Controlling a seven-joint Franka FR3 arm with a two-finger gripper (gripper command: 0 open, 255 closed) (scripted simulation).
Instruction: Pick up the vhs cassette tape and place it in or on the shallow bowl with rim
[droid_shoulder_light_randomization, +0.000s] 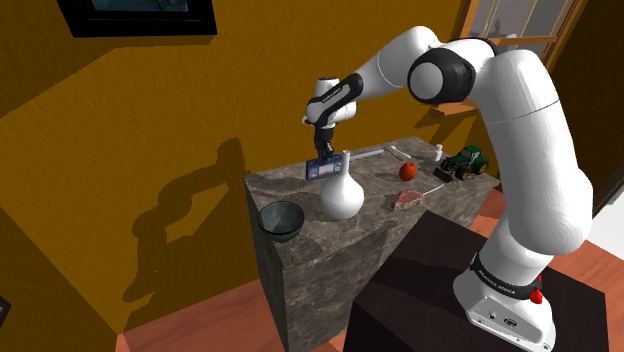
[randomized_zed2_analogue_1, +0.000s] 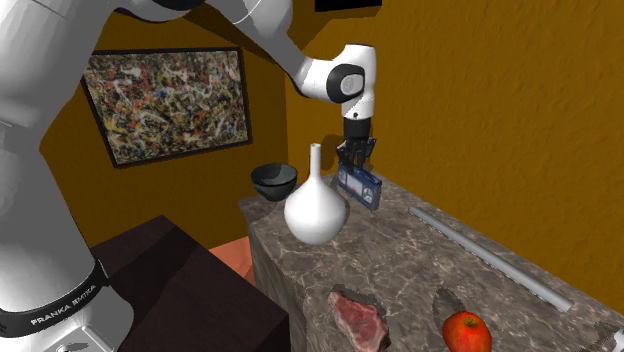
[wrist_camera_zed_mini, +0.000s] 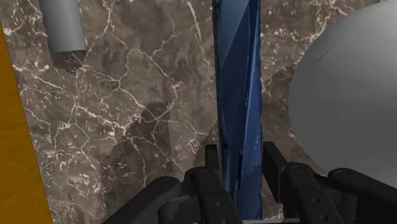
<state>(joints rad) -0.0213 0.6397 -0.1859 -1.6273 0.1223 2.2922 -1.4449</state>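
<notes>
Fingers: the gripper (wrist_camera_zed_mini: 242, 170) is closed on the vhs cassette tape (wrist_camera_zed_mini: 238, 108). In the wrist view one black finger (wrist_camera_zed_mini: 213, 168) presses each broad face of the blue cassette, which runs straight out from between them, seen edge-on. Contact on both sides; held.

Position of cassette: in the shoulder view the cassette (droid_shoulder_light_randomization: 319, 168) hangs below the gripper (droid_shoulder_light_randomization: 322, 150) over the far part of the tabletop (droid_shoulder_light_randomization: 375, 190), just beside the neck of the white vase (droid_shoulder_light_randomization: 341, 195). In the second exterior view the cassette (randomized_zed2_analogue_1: 360, 185) is upright under the gripper (randomized_zed2_analogue_1: 357, 152), label side toward the camera, to the right of the vase (randomized_zed2_analogue_1: 316, 205). We cannot tell whether its lower edge touches the tabletop (randomized_zed2_analogue_1: 420, 260).

Bowl: the shallow bowl (droid_shoulder_light_randomization: 281, 219) is dark and sits at the tabletop corner nearest the shoulder view's left, apart from the cassette. In the second exterior view the bowl (randomized_zed2_analogue_1: 274, 180) shows behind the vase.

Count on the tabletop:
- cassette: 1
- bowl: 1
- vase: 1, rounded body beside the held cassette (wrist_camera_zed_mini: 350, 108)
- red apple (randomized_zed2_analogue_1: 466, 330): 1
- piece of raw meat (randomized_zed2_analogue_1: 358, 320): 1, near the apple
- long grey rod (randomized_zed2_analogue_1: 490, 258): 1, along the wall side
- green toy tractor (droid_shoulder_light_randomization: 465, 162): 1, at the end nearest the arm
- fingers: 2
</notes>
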